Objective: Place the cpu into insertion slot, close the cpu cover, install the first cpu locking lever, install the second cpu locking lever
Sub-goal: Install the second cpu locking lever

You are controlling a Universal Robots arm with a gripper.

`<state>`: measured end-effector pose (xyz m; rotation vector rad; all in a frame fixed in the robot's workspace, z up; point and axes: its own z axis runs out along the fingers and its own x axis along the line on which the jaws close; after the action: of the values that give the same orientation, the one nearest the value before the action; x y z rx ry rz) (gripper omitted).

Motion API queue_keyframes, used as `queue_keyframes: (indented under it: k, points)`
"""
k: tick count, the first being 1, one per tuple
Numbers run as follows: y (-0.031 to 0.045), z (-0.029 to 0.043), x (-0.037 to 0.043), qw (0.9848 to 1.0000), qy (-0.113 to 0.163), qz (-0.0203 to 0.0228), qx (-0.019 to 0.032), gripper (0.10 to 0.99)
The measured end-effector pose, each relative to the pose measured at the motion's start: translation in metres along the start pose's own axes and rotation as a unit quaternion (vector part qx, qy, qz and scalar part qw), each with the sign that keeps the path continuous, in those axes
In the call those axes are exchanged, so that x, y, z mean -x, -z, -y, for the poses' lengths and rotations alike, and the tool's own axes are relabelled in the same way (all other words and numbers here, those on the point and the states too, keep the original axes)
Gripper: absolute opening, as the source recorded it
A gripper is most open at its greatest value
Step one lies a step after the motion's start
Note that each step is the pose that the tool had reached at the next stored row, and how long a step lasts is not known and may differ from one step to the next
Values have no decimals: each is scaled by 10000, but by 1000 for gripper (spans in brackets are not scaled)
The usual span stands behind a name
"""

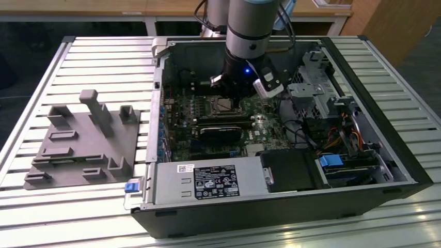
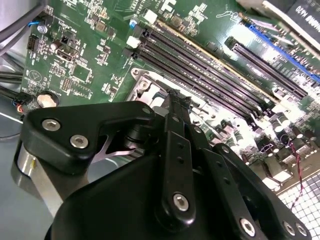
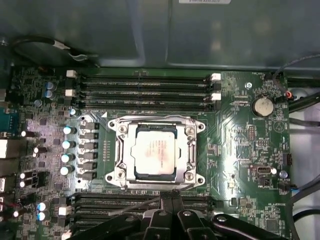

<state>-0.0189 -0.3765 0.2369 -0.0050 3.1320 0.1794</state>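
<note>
The cpu [image 3: 154,151] lies flat in the insertion slot [image 3: 192,130] with the cpu cover [image 3: 156,123] down around it, and the gripper [image 3: 172,196] hangs just beside the slot's edge, its fingers pressed together on nothing. The chip looks thin, light, stiff and fragile, so it is best held by its edges. The cover and levers look springy, best pushed at their ends.
</note>
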Motion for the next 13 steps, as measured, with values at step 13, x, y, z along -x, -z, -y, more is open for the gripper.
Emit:
queue_keyframes:
  k: [13]
  points:
    - [-2,18,-165,10000,-3,1,5,106]
